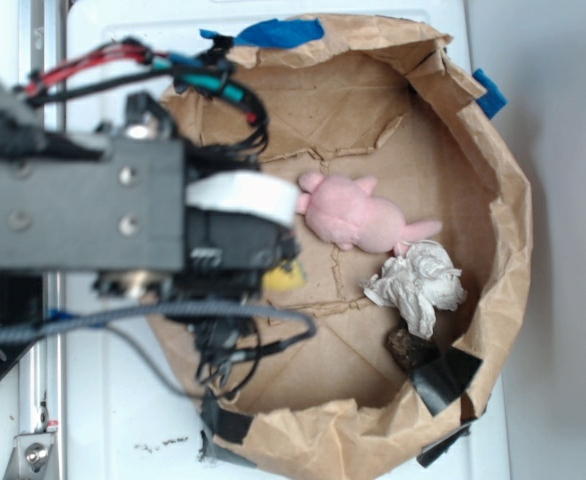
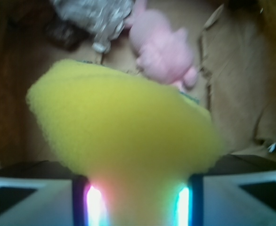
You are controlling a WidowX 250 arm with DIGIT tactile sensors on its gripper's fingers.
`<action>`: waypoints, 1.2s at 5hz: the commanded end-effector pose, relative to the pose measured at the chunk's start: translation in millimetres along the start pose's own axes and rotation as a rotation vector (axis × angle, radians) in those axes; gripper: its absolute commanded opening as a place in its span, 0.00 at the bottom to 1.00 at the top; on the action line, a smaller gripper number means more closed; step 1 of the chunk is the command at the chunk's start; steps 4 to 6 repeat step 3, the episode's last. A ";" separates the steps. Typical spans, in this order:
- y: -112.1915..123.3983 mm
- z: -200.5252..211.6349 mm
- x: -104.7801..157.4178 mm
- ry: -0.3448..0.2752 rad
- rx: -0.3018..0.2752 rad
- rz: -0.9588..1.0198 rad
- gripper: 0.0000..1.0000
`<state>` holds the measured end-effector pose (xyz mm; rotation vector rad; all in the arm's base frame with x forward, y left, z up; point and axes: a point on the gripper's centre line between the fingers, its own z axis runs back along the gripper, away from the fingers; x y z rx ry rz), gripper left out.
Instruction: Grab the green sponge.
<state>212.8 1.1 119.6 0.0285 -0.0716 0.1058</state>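
Your gripper (image 2: 137, 202) is clamped on the sponge (image 2: 124, 127), pinched between both fingers; the pink plush (image 2: 164, 49) lies at one o'clock.

A lab bench: taped brown-paper bin (image 1: 493, 200) on a white tabletop (image 1: 553, 100).

Brown paper-lined bin (image 1: 508, 250) w/ pink plush (image 1: 353, 215), white paper wad (image 1: 418, 280).

Pink plush (image 1: 353, 215) beside white paper wad (image 1: 418, 283)
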 end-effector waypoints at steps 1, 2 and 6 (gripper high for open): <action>16.7 24.2 19.6 -0.059 0.006 0.047 0.00; 15.4 20.9 25.4 -0.060 0.011 0.061 0.00; 6.4 18.5 20.8 -0.067 0.039 0.058 0.00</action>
